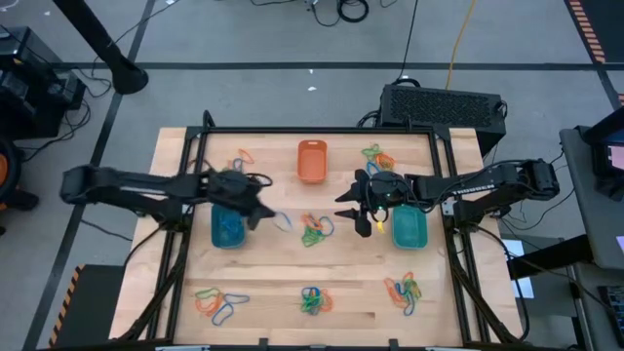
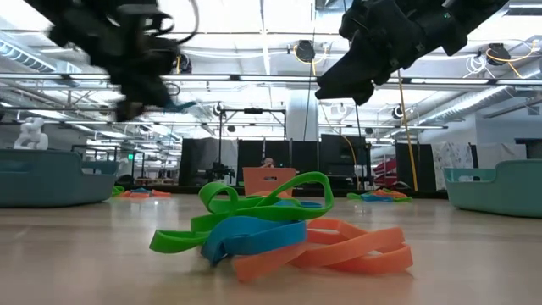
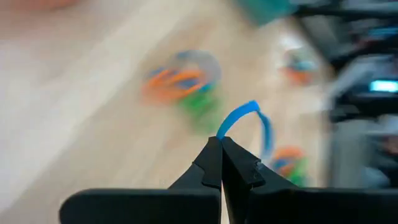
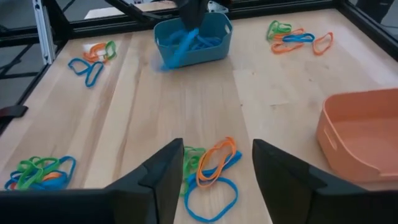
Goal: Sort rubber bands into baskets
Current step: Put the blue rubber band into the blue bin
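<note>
My left gripper [image 1: 259, 214] is shut on a blue rubber band [image 3: 250, 117] beside and above the blue basket [image 1: 228, 228]; the right wrist view shows it over that basket [image 4: 193, 37]. My right gripper [image 1: 344, 205] is open and empty, above the table next to a middle pile of orange, green and blue bands [image 1: 314, 230], which lies ahead of its fingers [image 4: 211, 167]. The orange basket [image 1: 312, 161] stands at the far middle. The teal basket [image 1: 409, 227] stands at the right. My left gripper pinches the blue band between its two fingertips at one end of the loop [image 3: 224, 134]. The rest of the loop sticks out beyond the fingers, lifted clear of the table.
More piles of bands lie at the far left [image 1: 242, 159], the far right [image 1: 378, 156], the near left [image 1: 219, 302], the near middle [image 1: 312, 300] and the near right [image 1: 405, 289]. The near middle pile fills the front of the low view [image 2: 279, 230]. A black frame borders the table.
</note>
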Action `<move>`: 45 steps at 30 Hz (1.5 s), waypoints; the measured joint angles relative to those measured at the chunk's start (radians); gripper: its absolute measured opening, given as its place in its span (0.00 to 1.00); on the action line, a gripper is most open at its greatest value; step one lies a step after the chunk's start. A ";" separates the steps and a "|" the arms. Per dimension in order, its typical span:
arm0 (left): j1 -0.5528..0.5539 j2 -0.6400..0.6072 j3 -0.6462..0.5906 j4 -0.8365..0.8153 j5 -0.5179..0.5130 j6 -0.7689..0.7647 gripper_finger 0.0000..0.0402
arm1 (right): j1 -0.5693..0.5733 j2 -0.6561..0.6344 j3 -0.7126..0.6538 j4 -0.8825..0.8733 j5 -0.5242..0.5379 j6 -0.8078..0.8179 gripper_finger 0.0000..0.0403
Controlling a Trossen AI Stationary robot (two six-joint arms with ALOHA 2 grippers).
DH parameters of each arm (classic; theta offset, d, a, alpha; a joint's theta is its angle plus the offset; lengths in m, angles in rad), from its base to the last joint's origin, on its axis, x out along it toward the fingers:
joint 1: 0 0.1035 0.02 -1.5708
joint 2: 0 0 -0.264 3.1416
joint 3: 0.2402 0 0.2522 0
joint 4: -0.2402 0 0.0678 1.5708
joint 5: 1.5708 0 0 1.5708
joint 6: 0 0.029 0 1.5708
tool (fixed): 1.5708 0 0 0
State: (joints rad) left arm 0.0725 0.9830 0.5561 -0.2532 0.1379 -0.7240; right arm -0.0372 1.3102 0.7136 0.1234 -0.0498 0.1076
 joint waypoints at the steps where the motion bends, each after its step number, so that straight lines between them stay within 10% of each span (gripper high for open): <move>1: -0.018 -0.049 0.008 -0.098 -0.057 -0.025 0.00 | 0.000 0.000 0.000 -0.001 -0.001 -0.005 0.45; 7: -0.133 -0.249 0.043 -0.544 -0.287 -0.240 0.00 | 0.000 0.000 0.000 -0.015 -0.002 -0.019 0.45; 14: -0.195 -0.241 0.043 -0.821 -0.317 -0.416 0.00 | 0.000 0.000 0.000 -0.030 -0.003 -0.020 0.45; 45: -0.200 0.074 0.043 -0.741 -0.302 -0.208 0.19 | 0.000 0.000 0.000 -0.031 -0.003 -0.015 0.45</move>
State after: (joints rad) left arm -0.1276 1.0573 0.5991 -0.9939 -0.1638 -0.9325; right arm -0.0374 1.3102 0.7136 0.0925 -0.0528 0.0921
